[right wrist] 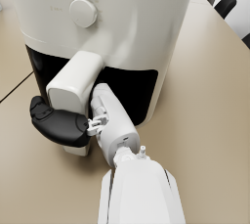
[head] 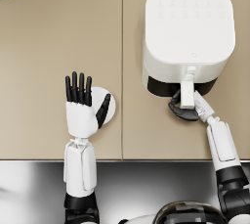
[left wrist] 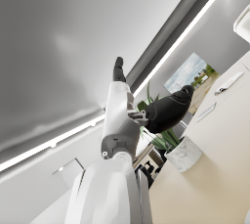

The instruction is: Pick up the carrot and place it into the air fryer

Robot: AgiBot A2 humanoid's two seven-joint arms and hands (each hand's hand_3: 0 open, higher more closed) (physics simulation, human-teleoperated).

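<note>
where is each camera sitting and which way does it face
Head view: on the robot's head, looking steeply down at the tan table, air fryer and white plate; both arms show.
Left wrist view: on the left forearm, tilted up toward ceiling and wall; the open left robot hand shows.
Right wrist view: on the right forearm, facing the air fryer handle, gripped by the right robot hand.
Head and right wrist views share the handle grip.

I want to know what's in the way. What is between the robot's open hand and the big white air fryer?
The white plate and bare tan table lie between left hand and white air fryer, per the head view.
</note>
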